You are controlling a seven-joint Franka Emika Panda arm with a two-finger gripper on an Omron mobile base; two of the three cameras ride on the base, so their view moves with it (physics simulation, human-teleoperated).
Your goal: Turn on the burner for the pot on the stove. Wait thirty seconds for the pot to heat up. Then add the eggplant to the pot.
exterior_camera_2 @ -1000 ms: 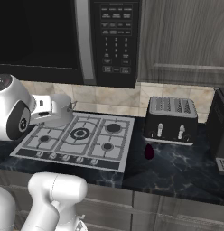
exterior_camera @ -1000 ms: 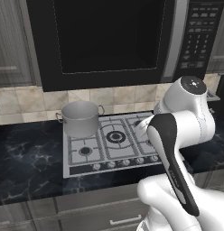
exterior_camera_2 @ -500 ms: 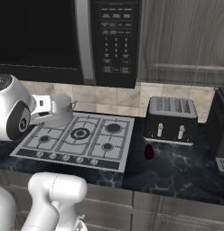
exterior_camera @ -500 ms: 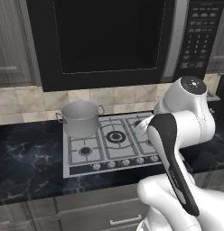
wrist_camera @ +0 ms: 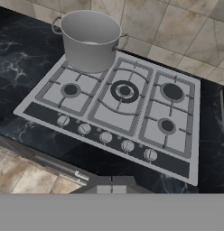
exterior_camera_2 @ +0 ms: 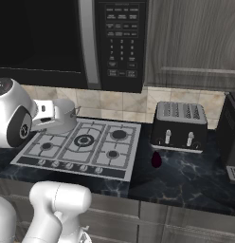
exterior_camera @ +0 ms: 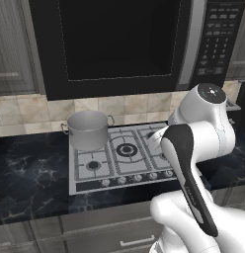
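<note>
1 pot (wrist_camera: 90, 39) | rear-left burner, stove (wrist_camera: 186, 131) | well beyond end effector

Black marble counter (exterior_camera_2: 195, 175), beige tile backsplash (exterior_camera: 25, 111).

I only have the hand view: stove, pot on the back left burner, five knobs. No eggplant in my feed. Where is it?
Observer: The eggplant lies on the dark counter, just right of the stove.
Operator: Anything close to it?
Observer: A black toaster stands right behind it, by the tiled wall.
Operator: What's overhead?
Observer: A black microwave hangs above the stove.
</note>
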